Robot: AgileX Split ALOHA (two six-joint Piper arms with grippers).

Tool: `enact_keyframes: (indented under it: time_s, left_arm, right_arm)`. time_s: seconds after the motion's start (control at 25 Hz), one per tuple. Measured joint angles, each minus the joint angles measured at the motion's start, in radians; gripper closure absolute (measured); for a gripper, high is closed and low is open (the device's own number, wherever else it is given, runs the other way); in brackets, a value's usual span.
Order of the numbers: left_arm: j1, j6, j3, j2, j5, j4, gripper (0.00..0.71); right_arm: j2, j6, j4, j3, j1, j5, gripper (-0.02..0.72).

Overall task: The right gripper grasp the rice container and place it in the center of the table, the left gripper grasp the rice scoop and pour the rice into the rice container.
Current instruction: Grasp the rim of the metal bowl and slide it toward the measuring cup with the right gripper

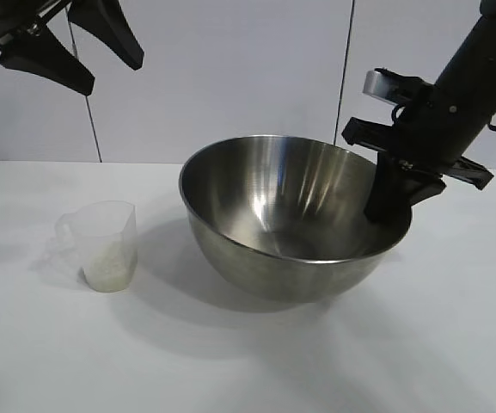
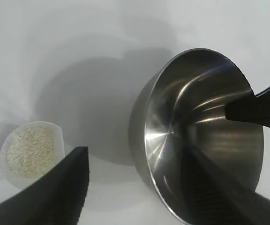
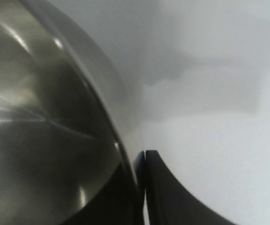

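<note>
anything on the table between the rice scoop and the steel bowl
Nothing: in the exterior view only bare white table, crossed by the bowl's shadow, separates the rice scoop from the rice container. The left wrist view shows the same empty gap.

- Left gripper (image 1: 80,56): matte black, two long tapered fingers with pointed tips.
- Right gripper (image 1: 391,200): black, bulky body, silver metal fitting on top, black cable at the arm.

The exterior camera faces the arms nearly level across the table (image 1: 41,361); both wrist cameras look down close, sharing the rice container (image 1: 290,215).
</note>
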Motion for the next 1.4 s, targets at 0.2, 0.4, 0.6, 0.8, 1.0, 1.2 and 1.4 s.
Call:
enact_keyframes:
  time_s: [0.2, 0.4, 0.6, 0.8, 1.0, 1.2, 1.4]
  left_arm:
    - [0.000, 0.000, 0.000, 0.000, 0.003, 0.000, 0.287]
    - [0.000, 0.000, 0.000, 0.000, 0.004, 0.000, 0.287]
    - [0.000, 0.000, 0.000, 0.000, 0.001, 0.000, 0.287]
    - [0.000, 0.000, 0.000, 0.000, 0.000, 0.000, 0.287]
    - [0.000, 0.000, 0.000, 0.000, -0.004, 0.000, 0.287]
    - [0.000, 0.000, 0.000, 0.000, -0.011, 0.000, 0.287]
    - [0.000, 0.000, 0.000, 0.000, -0.015, 0.000, 0.287]
  right_arm:
    - [0.026, 0.047, -0.002, 0.000, 0.013, 0.002, 0.694]
    - [0.057, 0.074, -0.030, 0.000, 0.013, 0.002, 0.694]
    - [0.058, 0.076, -0.043, -0.001, 0.013, -0.001, 0.694]
    - [0.058, 0.076, -0.047, -0.001, 0.013, -0.002, 0.694]
    - [0.058, 0.076, -0.040, -0.001, 0.013, -0.008, 0.694]
    - [0.058, 0.076, -0.029, -0.002, 0.013, -0.005, 0.612]
    - [0.058, 0.095, -0.008, -0.002, 0.013, 0.000, 0.309]
